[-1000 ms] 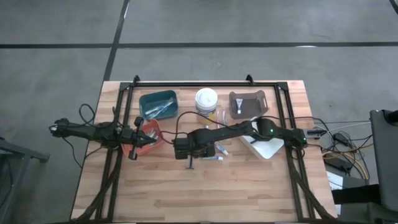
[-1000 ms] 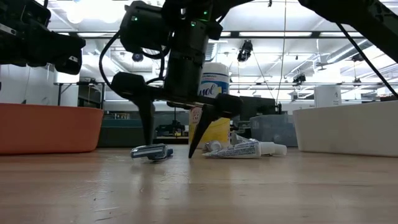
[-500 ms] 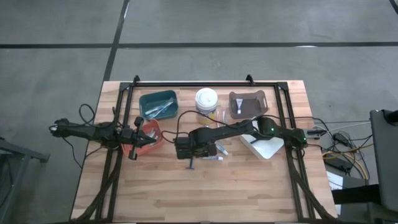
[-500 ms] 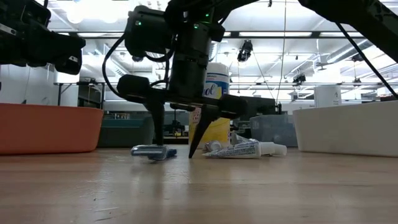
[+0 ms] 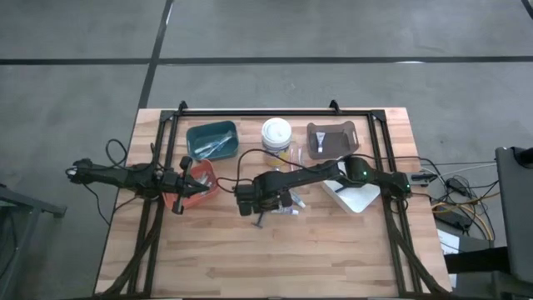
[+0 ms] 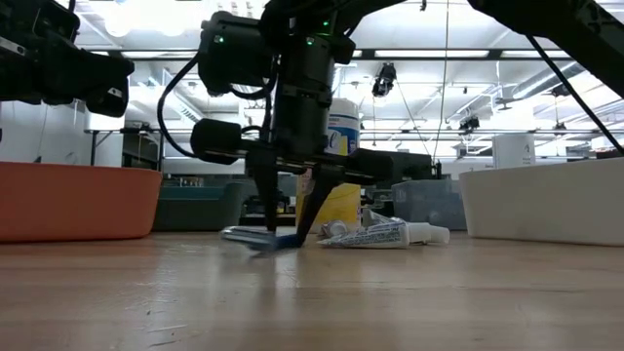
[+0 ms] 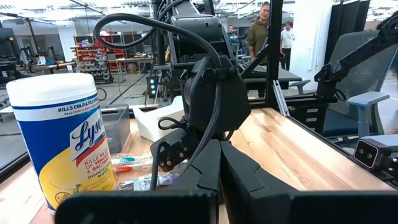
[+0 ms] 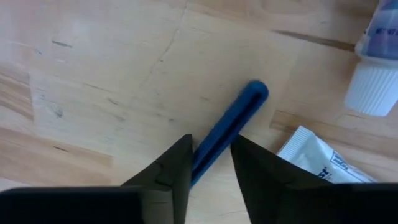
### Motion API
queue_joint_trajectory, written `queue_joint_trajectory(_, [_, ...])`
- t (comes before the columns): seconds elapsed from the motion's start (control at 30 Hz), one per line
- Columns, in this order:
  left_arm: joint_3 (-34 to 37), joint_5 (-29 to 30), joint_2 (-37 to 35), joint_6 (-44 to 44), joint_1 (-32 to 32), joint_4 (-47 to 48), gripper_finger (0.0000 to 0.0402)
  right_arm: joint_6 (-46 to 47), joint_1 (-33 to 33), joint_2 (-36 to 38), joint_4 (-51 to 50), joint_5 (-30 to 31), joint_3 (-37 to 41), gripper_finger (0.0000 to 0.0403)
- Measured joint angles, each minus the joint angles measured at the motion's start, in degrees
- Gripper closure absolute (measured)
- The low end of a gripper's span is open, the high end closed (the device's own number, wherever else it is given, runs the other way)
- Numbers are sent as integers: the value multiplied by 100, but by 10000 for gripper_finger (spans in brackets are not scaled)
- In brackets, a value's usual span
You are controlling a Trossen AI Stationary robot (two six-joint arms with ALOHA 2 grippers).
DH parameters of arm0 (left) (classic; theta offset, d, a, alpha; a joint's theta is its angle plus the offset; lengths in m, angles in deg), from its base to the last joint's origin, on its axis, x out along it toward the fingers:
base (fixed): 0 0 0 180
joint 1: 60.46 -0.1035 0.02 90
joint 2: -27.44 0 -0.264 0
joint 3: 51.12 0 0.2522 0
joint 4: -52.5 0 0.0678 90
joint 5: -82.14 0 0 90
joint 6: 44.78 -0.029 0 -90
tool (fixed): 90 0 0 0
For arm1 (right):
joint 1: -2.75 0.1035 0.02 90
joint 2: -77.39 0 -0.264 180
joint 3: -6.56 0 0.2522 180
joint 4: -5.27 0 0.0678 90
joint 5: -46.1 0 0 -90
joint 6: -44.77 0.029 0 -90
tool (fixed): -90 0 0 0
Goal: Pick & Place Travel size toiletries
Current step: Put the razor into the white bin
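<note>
In the middle of the table my right gripper [image 5: 259,215] points down, closing on a slim razor with a blue handle [image 8: 233,118] that lies on the wood [image 6: 255,236]. More travel size toiletries lie just beside it: a white squeeze tube [image 6: 378,234] and a capped tube [image 8: 372,87]. My left gripper [image 7: 218,163] is shut and holds nothing. It hovers level over the orange bin [image 5: 200,179] at the table's left. My right gripper has the razor's blue handle [image 8: 214,144] between its two fingers, partway along its length. The fingers [image 8: 177,158] come from above, pointing down, and lie across the handle. The razor lies flat on the table.
A big white tub with a yellow label [image 5: 276,132] stands at the far middle. A teal bin [image 5: 212,137] sits to its left and a brown bin [image 5: 333,137] to its right. A white bin [image 5: 354,197] lies under the right arm. People stand in the room beyond [image 7: 258,28].
My right gripper's fingers are closing from wide apart onto the razor. The finger toward the table's left has swept in and slid the razor a little toward the toiletries, turning it slightly. The razor still lies on the table.
</note>
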State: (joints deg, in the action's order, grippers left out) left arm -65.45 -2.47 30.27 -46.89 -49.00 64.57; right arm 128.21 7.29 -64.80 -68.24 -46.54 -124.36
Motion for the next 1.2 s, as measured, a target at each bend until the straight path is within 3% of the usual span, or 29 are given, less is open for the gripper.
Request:
queue_joint_trajectory(0.4, [-1,0,0,-2,0,-2,394,-335,0,0,-121,20,2,364])
queue_joint_trajectory(0.87, [1,0,0,-2,0,0,394,-820,31,132,-314,90,-7,360])
queue_joint_trajectory(1.2, [0,-1,-2,-2,-1,0,394,-2569,94,407,-1155,417,52,360])
